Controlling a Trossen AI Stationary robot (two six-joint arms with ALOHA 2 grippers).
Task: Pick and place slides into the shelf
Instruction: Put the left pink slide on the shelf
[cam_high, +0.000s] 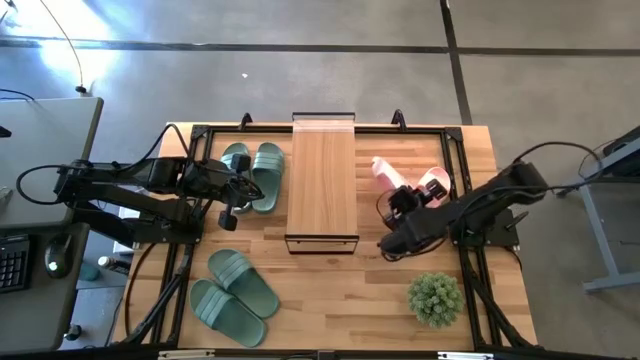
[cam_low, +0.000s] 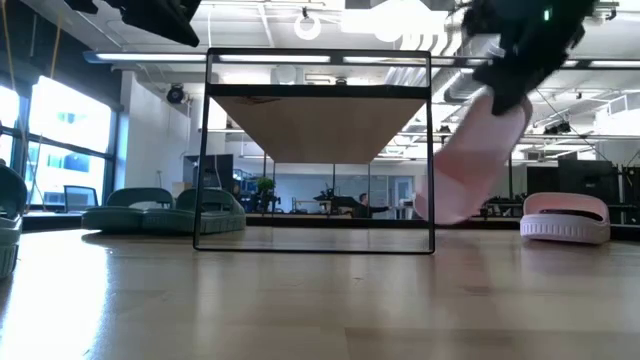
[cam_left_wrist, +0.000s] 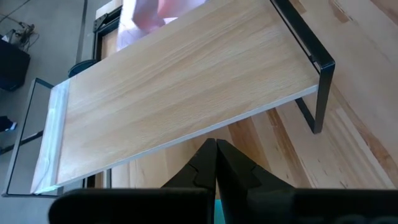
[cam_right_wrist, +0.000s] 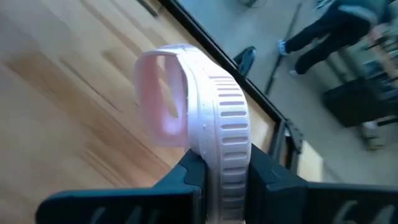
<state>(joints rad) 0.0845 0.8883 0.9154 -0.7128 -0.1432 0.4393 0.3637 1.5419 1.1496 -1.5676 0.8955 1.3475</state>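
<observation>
At frame left we log the left gripper (cam_high: 232, 208), jaws together and empty, parked beside two green slides (cam_high: 253, 172); at centre the bare shelf (cam_high: 322, 180); at right the right gripper (cam_high: 398, 238), clamped on a pink slide (cam_low: 470, 160), hangs it clear of the table (cam_high: 320, 300) for carrying shelfward.

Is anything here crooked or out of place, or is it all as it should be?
One pink slide hangs tilted in the air, pinched by its heel end in the right gripper. Its partner lies flat on the table. Nothing looks damaged.
</observation>
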